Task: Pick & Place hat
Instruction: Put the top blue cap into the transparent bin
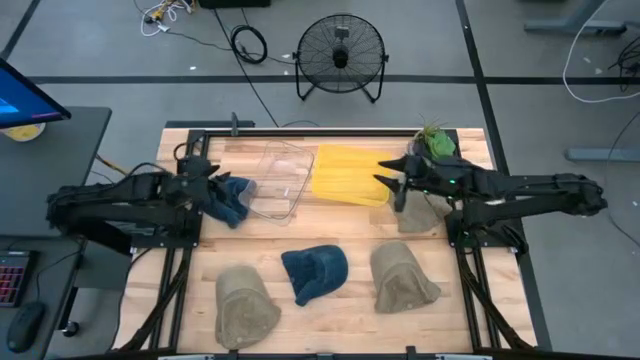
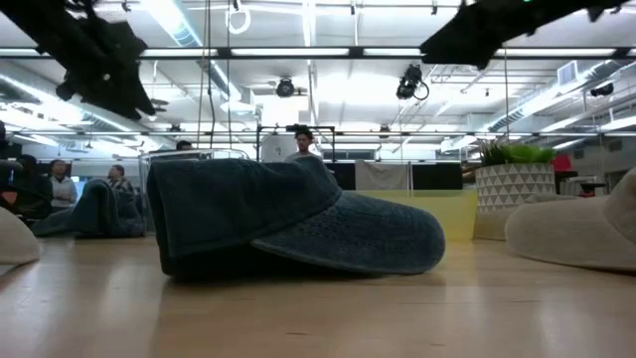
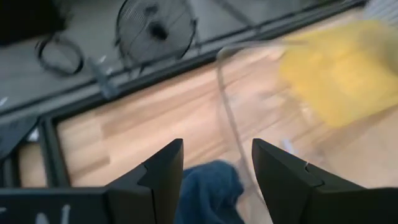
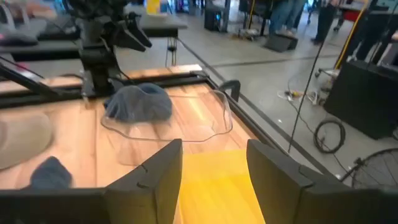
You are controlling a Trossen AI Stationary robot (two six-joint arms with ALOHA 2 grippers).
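A dark blue hat (image 1: 230, 200) lies crumpled on the table against the left wall of a clear plastic bin (image 1: 277, 180); it also shows in the right wrist view (image 4: 140, 102). My left gripper (image 1: 215, 182) hangs open just above it, and the hat (image 3: 208, 190) shows below and between the fingers (image 3: 217, 152) without touching them. My right gripper (image 1: 388, 180) is open and raised over the right edge of a yellow bin (image 1: 350, 175), holding nothing (image 4: 214, 149). A second blue cap (image 1: 315, 272) rests brim-down at the table's middle, near the front (image 2: 298, 219).
Two beige hats (image 1: 245, 305) (image 1: 402, 280) lie near the front edge, and a third (image 1: 420, 215) lies under the right arm. A potted plant (image 1: 435, 140) stands at the far right corner. A fan (image 1: 340, 55) stands on the floor beyond the table. People sit in the room behind.
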